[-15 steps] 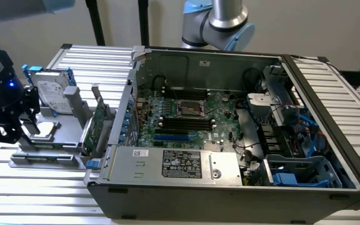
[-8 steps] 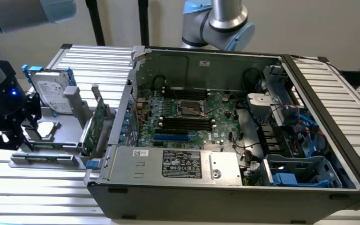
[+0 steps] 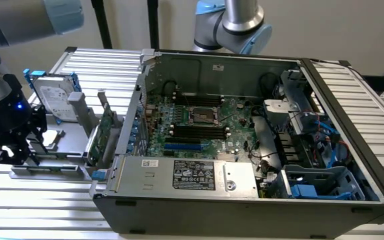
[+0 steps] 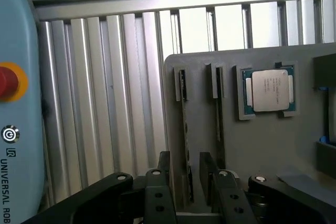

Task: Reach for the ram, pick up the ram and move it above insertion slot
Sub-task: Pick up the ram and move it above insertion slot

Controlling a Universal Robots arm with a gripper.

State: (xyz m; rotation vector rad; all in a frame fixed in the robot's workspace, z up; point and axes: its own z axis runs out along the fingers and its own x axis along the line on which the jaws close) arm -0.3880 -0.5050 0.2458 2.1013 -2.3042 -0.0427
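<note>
The ram (image 4: 184,119) is a thin green stick standing on edge in a groove of the grey holder plate (image 4: 205,64). A second stick (image 4: 218,114) stands in the neighbouring groove. My gripper (image 4: 186,182) is open and straddles the near end of the first stick, with one black finger (image 4: 164,169) on each side and small gaps to the board. In the exterior view my gripper (image 3: 8,152) hangs low over the holder at that view's left. The black memory slots (image 3: 199,131) lie on the motherboard inside the open computer case (image 3: 178,195).
A processor chip (image 4: 269,90) sits in a pocket of the holder beside the sticks. A silver hard drive with blue rails (image 3: 55,100) and a green expansion card (image 3: 98,135) stand on the holder too. A pendant with a red button (image 4: 8,82) lies nearby.
</note>
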